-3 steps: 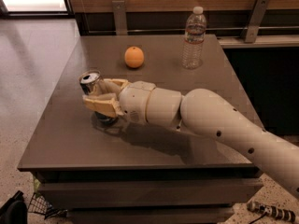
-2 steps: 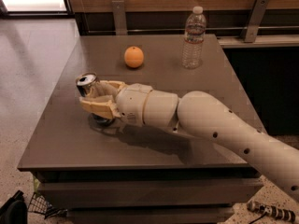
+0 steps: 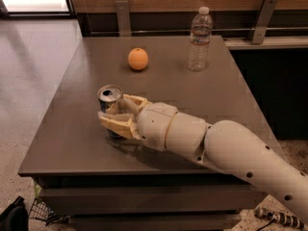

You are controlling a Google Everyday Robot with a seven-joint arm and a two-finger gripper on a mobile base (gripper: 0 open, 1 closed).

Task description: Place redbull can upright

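Observation:
The redbull can [image 3: 109,96] is a slim silver can with a shiny pull-tab top. It stands upright on the left front part of the dark table [image 3: 211,95], its lower body hidden by the gripper. My gripper [image 3: 117,115] reaches in from the right at table height. Its tan fingers [image 3: 115,124] sit on either side of the can, opening around its body. The white arm runs off to the lower right.
An orange [image 3: 138,59] lies at the back left of the table. A clear water bottle with a white cap [image 3: 199,38] stands at the back centre-right. A wooden wall with metal brackets runs behind. The table's left and front edges drop to the floor.
The gripper and the can have moved together to the right and a little toward the table's front edge. The can stays upright between the fingers. The orange and the bottle have not moved.

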